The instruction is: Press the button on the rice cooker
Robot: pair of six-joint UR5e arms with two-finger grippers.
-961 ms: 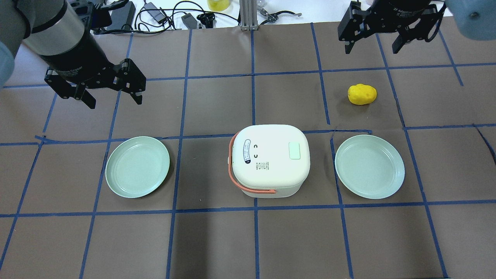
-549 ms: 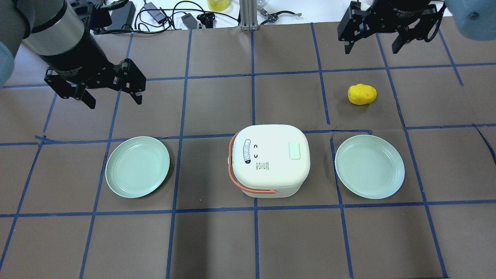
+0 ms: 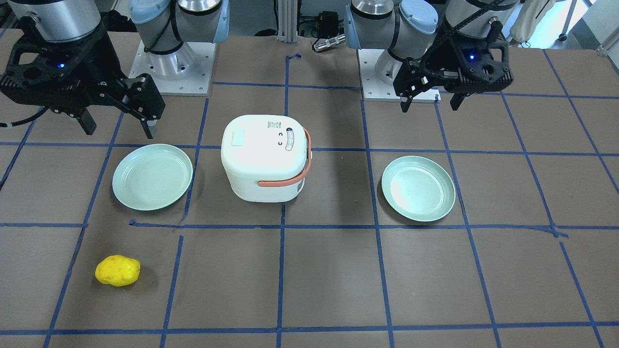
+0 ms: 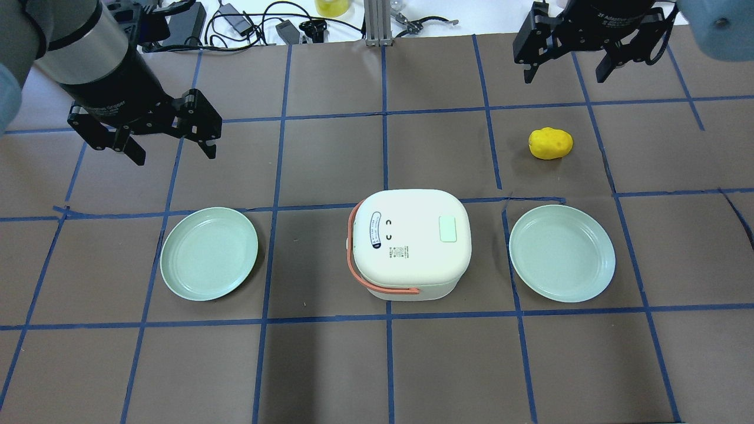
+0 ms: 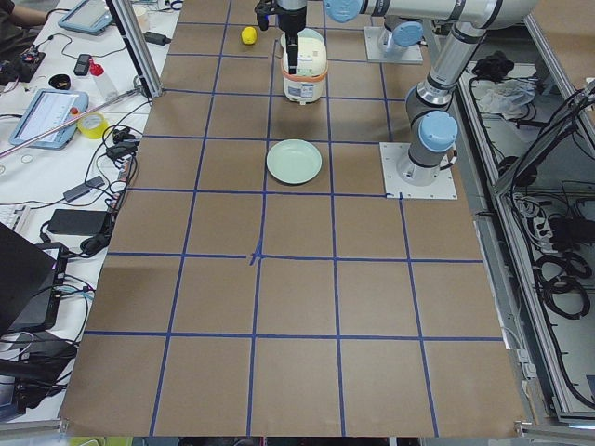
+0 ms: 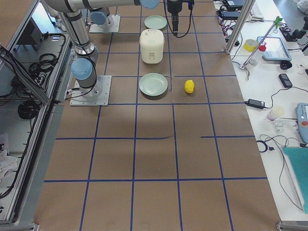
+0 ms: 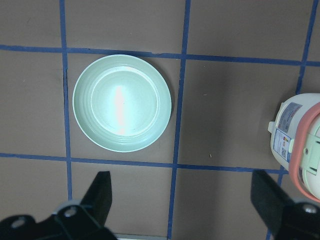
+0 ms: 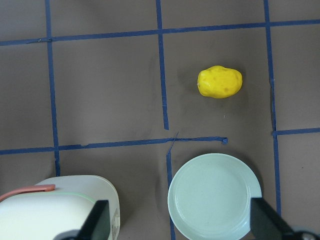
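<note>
The white rounded plastic rice cooker (image 4: 412,244) sits mid-frame on the brown table (image 4: 330,365), its pale green button (image 4: 448,228) untouched, with the left tool (image 4: 175,154) upper left and the right tool (image 4: 564,76) upper right both spread apart

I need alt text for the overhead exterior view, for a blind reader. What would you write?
A white rice cooker with a green button on its lid stands between the left plate and the right plate, both empty and green. The left gripper and right gripper hover open farther back, touching nothing; a yellow potato lies beyond the right plate.
</note>
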